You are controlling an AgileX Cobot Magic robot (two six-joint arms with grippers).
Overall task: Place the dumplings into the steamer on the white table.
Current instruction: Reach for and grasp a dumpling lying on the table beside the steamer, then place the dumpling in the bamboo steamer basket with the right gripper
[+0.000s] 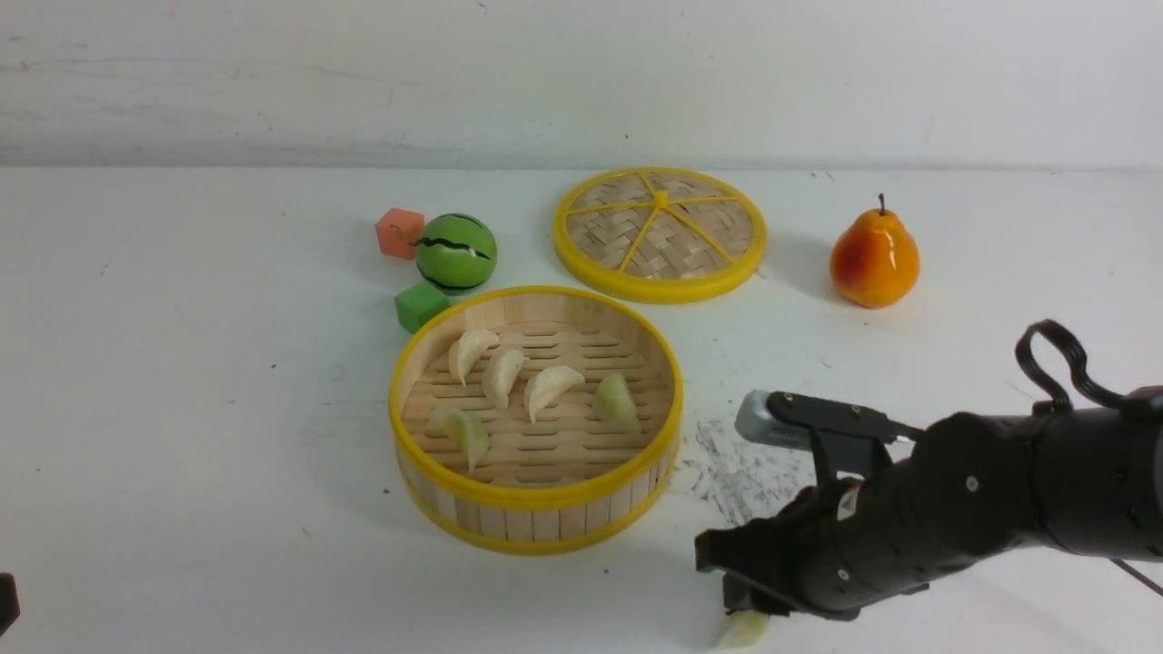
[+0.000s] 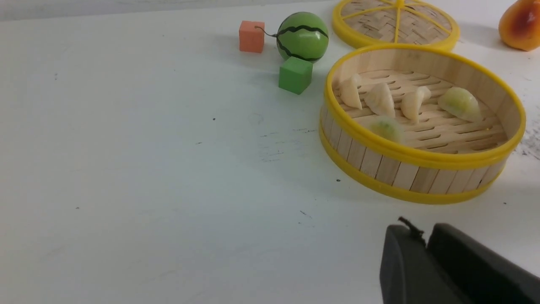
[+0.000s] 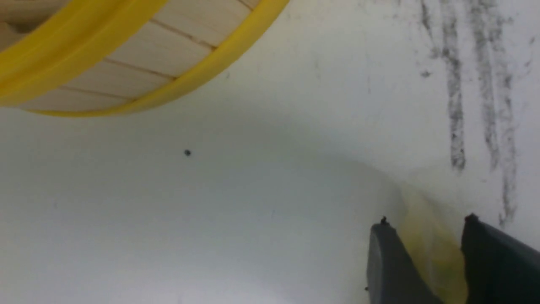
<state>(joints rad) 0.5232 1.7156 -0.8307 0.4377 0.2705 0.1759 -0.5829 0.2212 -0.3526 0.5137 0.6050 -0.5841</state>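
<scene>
Well, the last dumpling [image 1: 745, 629] lies on the tabletop [image 1: 182, 409] near the steamer [image 1: 536, 498], between the right tool's [image 3: 427, 221] jaws; pinching or not, I cannot tell. Squeezed off-middle, it could pop out and skid away from the steamer.

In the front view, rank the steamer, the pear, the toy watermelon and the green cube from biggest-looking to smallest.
1. steamer
2. pear
3. toy watermelon
4. green cube
</scene>
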